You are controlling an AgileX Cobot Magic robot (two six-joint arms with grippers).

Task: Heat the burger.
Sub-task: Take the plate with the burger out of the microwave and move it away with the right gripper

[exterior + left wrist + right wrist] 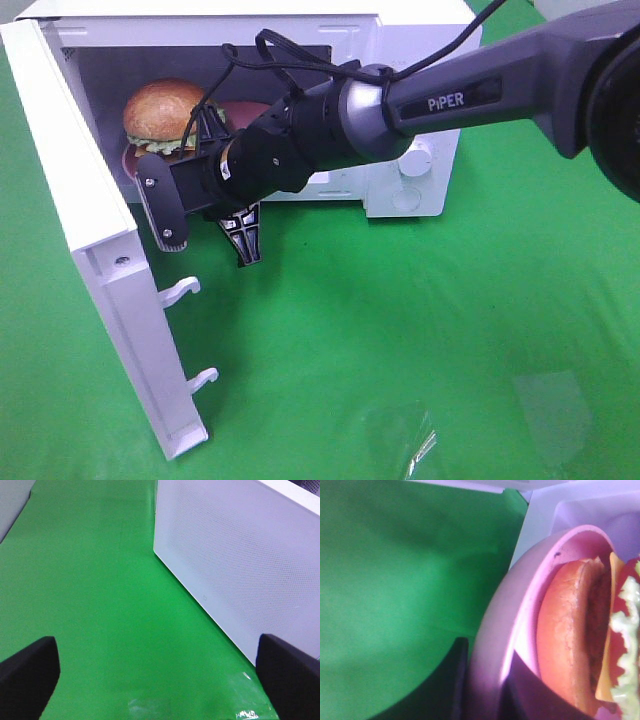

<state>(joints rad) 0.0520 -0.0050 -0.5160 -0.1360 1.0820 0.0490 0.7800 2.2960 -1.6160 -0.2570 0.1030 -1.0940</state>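
Loading step: right gripper (482,700) fingers clamp pink plate (495,630) rim, burger (160,118) entering microwave (410,25); left gripper (160,672) fingers spread, idle. Next: set down, release.

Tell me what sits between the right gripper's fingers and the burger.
The pink plate's rim. In the right wrist view the right gripper is shut on that rim, one finger outside, one inside, and the burger lies on the plate just past it.

The left end effector (160,672) hangs wide apart over green cloth (95,590) beside the white microwave (240,555).
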